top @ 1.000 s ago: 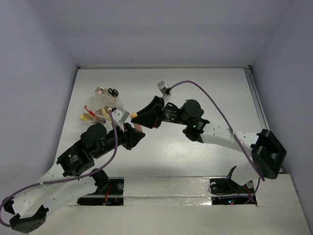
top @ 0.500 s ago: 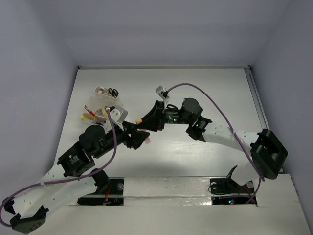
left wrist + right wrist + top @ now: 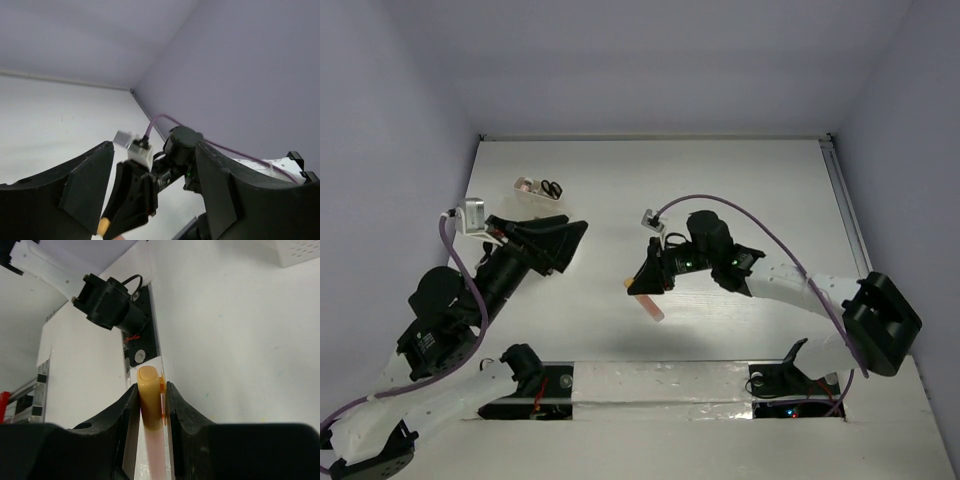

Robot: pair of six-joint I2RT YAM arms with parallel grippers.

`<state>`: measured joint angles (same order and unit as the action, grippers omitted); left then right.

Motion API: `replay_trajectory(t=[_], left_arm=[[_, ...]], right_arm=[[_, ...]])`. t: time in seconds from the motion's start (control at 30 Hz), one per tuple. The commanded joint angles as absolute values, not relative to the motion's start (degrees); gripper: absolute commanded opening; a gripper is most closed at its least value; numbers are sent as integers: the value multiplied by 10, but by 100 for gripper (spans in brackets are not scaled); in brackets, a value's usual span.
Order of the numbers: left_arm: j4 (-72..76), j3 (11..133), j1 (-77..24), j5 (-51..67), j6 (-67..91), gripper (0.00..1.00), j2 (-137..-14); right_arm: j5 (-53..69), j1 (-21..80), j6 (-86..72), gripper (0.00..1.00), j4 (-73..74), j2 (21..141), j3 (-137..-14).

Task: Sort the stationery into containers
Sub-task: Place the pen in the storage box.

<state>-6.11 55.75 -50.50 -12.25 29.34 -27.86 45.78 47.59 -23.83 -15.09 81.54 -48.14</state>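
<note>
Left hand [image 3: 572,245] has let go and swung off from the meeting point in the middle of the worktop [image 3: 740,190]. It now sits just on the near side of the box [image 3: 532,190], fingers spread, nothing between them.

Pen [image 3: 150,390], pink barrel with a yellow cap, has passed to the right hand [image 3: 638,285]. That hand pinches it near the cap, barrel running back under the hand.

Handover looks done, but this pen is not yet sorted. It is held well apart from the box, to the box's near right. Scissors [image 3: 551,187] already stand in the box.
</note>
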Motion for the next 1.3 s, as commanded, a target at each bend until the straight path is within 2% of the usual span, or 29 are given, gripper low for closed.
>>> replay_trajectory(t=[0.0,0.1,0.13,0.17,0.23,0.33,0.5,0.63,0.67,0.7,0.8,0.93,1.27], left_arm=[[-112,547,-504,-137,392,62,-315],[-83,498,-504,-100,403,56,-322],[-70,484,-504,-92,397,50,-319],[-54,454,-504,-64,391,40,-312],[-28,434,-504,-49,393,36,-305],[-49,425,-504,-51,399,37,-298],[-18,361,-504,-36,439,51,-258],[18,329,-504,-26,450,52,-243],[28,322,-504,-22,445,52,-236],[39,306,-504,-8,436,46,-224],[71,288,-504,23,409,38,-218],[104,285,-504,65,388,36,-248],[184,275,-504,38,356,34,-277]], right_arm=[[392,473,-179,0,-106,762,-493],[368,473,-196,0,-134,745,-487],[378,473,-196,0,-132,749,-492],[392,473,-189,0,-119,754,-510],[430,473,-157,0,-83,772,-531],[417,473,-140,0,-67,773,-541],[440,468,-139,0,-80,763,-548],[396,462,-162,0,-98,752,-553],[396,456,-175,0,-111,752,-558],[399,448,-198,0,-112,758,-563],[431,437,-235,0,-104,771,-597],[475,432,-293,0,-143,776,-604],[518,432,-374,0,-250,772,-579]])
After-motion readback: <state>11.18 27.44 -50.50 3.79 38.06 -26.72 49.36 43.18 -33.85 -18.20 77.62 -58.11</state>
